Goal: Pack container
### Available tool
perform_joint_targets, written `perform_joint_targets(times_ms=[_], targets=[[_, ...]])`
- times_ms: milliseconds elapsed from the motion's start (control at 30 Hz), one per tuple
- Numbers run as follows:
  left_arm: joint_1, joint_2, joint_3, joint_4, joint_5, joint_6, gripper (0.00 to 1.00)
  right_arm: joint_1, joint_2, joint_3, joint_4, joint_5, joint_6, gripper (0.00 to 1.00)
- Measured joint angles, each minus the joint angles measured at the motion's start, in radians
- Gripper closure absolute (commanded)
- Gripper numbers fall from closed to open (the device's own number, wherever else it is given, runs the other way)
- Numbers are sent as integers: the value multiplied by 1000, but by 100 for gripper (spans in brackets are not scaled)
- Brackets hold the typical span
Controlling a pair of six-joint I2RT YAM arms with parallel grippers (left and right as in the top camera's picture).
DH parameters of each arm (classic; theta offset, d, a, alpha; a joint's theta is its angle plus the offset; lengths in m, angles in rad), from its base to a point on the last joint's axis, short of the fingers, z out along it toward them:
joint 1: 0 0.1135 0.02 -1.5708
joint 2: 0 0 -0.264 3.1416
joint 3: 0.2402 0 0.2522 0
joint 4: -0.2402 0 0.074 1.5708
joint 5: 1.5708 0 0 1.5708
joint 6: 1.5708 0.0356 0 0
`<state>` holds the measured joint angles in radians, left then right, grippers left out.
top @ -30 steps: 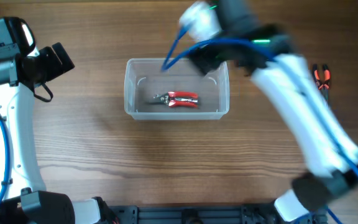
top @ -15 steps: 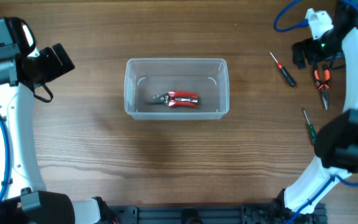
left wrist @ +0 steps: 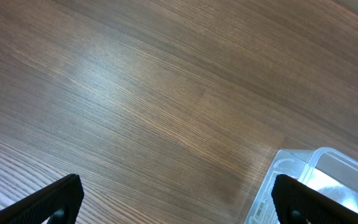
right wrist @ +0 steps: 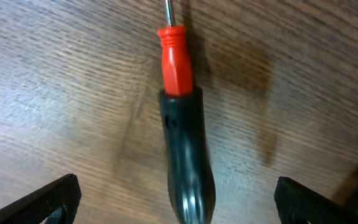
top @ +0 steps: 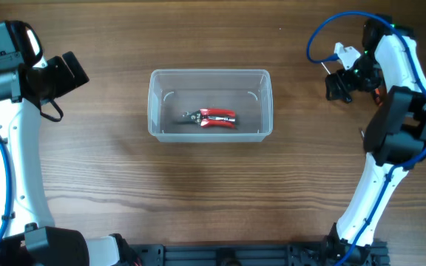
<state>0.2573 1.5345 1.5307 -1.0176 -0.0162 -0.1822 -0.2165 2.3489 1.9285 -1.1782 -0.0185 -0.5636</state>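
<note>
Near the middle of a wooden table [top: 198,192] sits the container [top: 154,103], a clear plastic tub. A pair of red-handled pliers [top: 211,117] lies flat inside it. Far to its right, well apart from it, the right gripper [right wrist: 179,205] hangs low over a screwdriver [right wrist: 182,143] with a black and red handle. Its two fingers are spread wide, one on each side of the handle, and they hold nothing. The left gripper [left wrist: 176,199] is also spread wide and empty, above bare wood to the left of the tub. One likely risk is that the handle is round and the fingers sit near its butt end. Closing there could roll it aside, or the shaft could droop and slip on the way to the tub.
</note>
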Motion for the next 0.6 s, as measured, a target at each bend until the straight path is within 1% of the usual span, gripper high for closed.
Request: perform_joint_targets(times_ms=[400,600], targets=[[0,0,0,0,0,0,0,4,8,0,79,0,0,1],[0,0,0,-1,3,0,0,4,9,0,79,0,0,1]])
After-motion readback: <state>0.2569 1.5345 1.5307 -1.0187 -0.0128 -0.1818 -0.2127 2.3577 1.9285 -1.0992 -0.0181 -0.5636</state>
